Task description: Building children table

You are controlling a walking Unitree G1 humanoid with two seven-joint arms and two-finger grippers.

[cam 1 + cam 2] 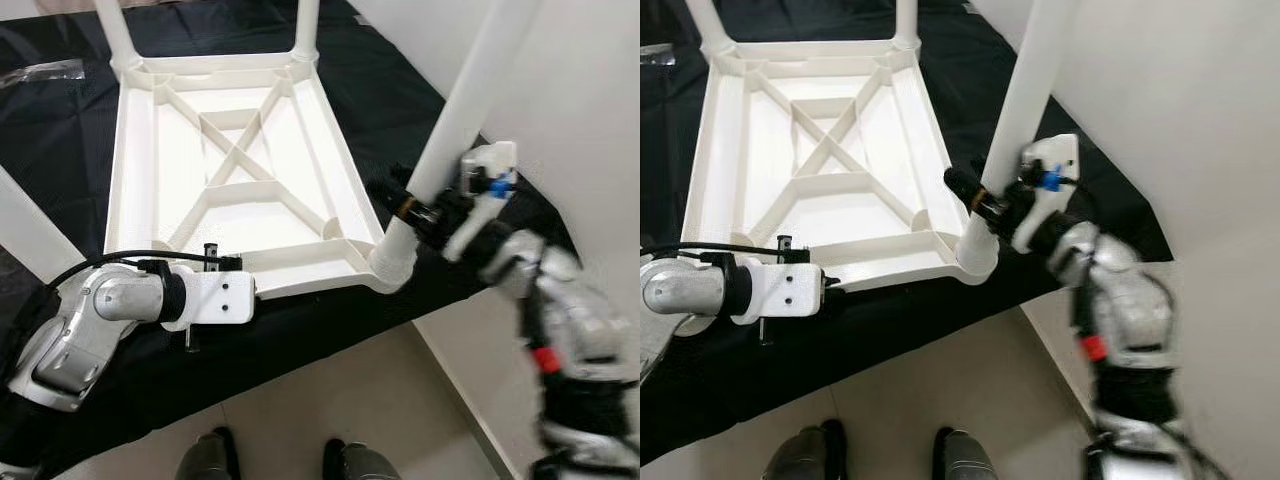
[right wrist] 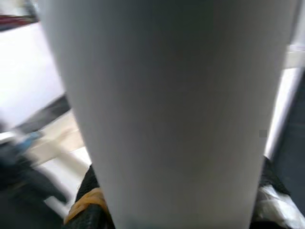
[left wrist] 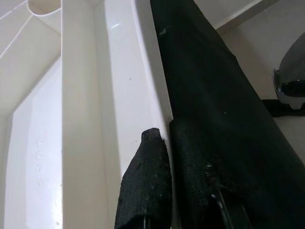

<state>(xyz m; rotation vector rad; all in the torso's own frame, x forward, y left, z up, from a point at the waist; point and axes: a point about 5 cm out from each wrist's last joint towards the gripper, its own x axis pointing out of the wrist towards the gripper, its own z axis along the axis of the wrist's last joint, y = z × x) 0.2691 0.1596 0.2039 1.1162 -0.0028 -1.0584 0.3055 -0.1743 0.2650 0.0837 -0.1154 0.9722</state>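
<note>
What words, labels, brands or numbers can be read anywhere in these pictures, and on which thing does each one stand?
None can be read: the white tabletop, the leg held by the right claw, the black cloth and the left claw carry no legible text.

the left gripper (image 3: 167, 157) has its two black fingers (image 3: 145, 191) closed across the rim of the white table top (image 3: 119, 86), one finger on the white plastic, the other on the black cloth (image 3: 214, 95) just beside it. pale floor (image 3: 271, 43) lies past the cloth.
</note>
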